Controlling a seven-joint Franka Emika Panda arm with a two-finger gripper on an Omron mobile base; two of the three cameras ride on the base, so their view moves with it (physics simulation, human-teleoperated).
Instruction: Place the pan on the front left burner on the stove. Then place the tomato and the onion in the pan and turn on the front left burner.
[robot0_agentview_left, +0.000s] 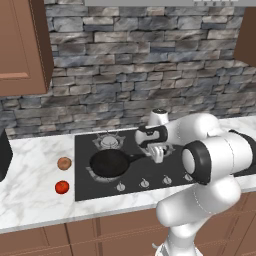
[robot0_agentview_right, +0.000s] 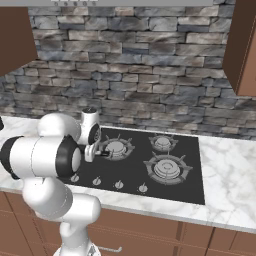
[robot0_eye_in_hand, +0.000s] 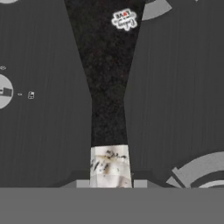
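Observation:
The black pan (robot0_agentview_left: 109, 163) lies over the front left burner (robot0_agentview_left: 92, 173) of the stove (robot0_agentview_left: 165, 170); only the grate prongs show around its rim. Its long handle (robot0_agentview_left: 137, 157) points right into my gripper (robot0_agentview_left: 155, 152), which is shut on it. In the hand view the handle (robot0_eye_in_hand: 107, 87) runs up the middle, and its white, dark-speckled part sits between my fingertips (robot0_eye_in_hand: 140, 184). The tan-brown onion (robot0_agentview_left: 64, 163) and the red tomato (robot0_agentview_left: 62, 187) rest on the marble counter left of the stove, the tomato nearer the front edge.
Silver knobs (robot0_agentview_left: 144, 183) line the stove's front edge. The back left burner (robot0_agentview_left: 109, 141) lies behind the pan, and other burners (robot0_agentview_right: 167, 168) lie to the right. A stone wall stands behind, a wooden cabinet (robot0_agentview_left: 22, 45) hangs at upper left, and a dark appliance (robot0_agentview_left: 4, 155) stands at far left.

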